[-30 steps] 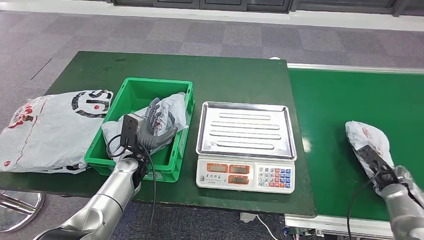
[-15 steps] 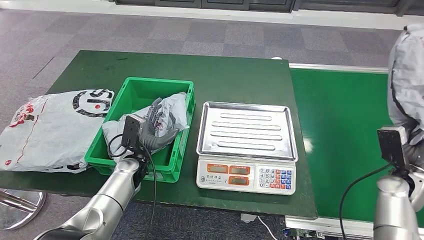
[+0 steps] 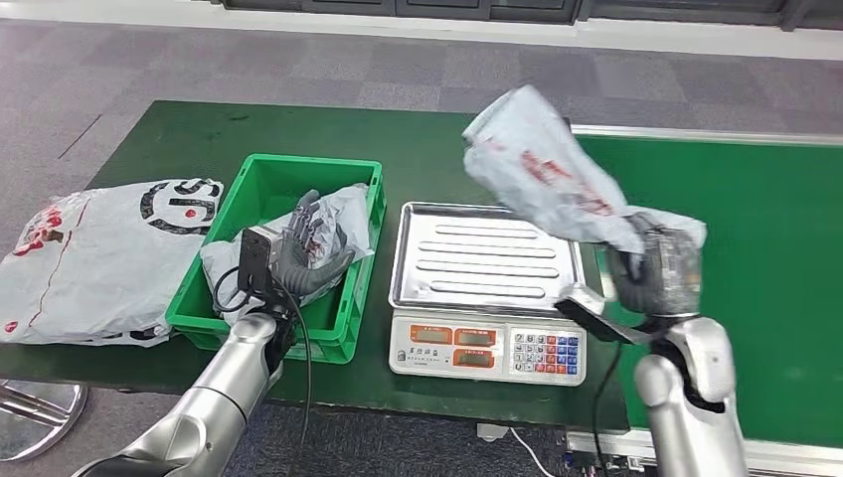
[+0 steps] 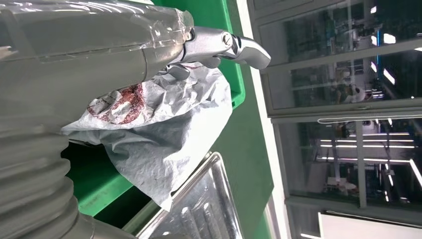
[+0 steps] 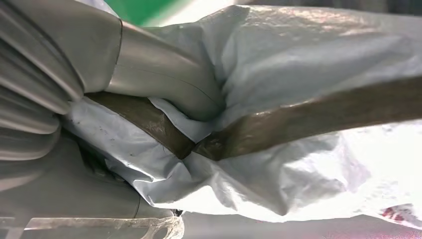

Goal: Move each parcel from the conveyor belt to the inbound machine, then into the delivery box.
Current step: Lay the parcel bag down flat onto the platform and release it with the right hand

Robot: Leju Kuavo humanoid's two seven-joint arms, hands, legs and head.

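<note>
Green table [image 3: 437, 149] and conveyor belt [image 3: 756, 219] are seen side by side. On the table, a green delivery box [image 3: 343, 328] contains a grey parcel [image 3: 343, 214], touched by the left hand [image 3: 303, 253]. A second parcel [image 3: 542, 174] is clutched by the right hand [image 3: 651, 273] above the scale's steel tray [image 3: 487, 260].

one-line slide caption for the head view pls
Right hand carries a grey parcel above the scale tray while the left hand rests on a parcel in the green bin.

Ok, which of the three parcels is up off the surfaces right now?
The parcel gripped by the right robot hand, raised above the scale.
</note>
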